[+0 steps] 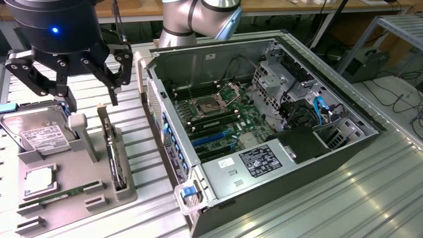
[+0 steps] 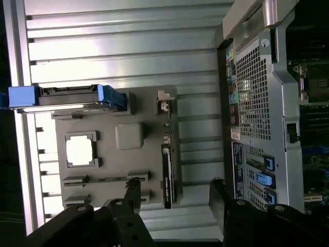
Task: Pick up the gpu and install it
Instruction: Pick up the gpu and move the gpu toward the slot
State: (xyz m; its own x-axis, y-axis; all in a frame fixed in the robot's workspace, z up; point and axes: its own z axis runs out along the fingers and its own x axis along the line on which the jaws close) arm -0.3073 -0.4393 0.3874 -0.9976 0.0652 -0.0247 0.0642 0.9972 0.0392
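Observation:
The gpu (image 1: 112,148) stands on edge in a slot of the grey parts tray (image 1: 78,210), its pale bracket end (image 1: 103,110) pointing up. In the wrist view the gpu (image 2: 167,172) shows as a thin dark strip. My gripper (image 1: 91,101) hangs just above the card's bracket end with its fingers spread open and nothing between them. In the wrist view the gripper (image 2: 175,193) has one fingertip on each side of the card's line. The open computer case (image 1: 264,129) lies at the exterior view's right, its motherboard with blue slots (image 1: 211,136) exposed.
On the tray sit a silver hard drive (image 1: 36,131), a processor chip (image 1: 39,181) and a green memory stick (image 1: 59,196). The case's rear wall (image 2: 254,128) runs close beside the tray. The ribbed metal table (image 1: 343,198) extends around both.

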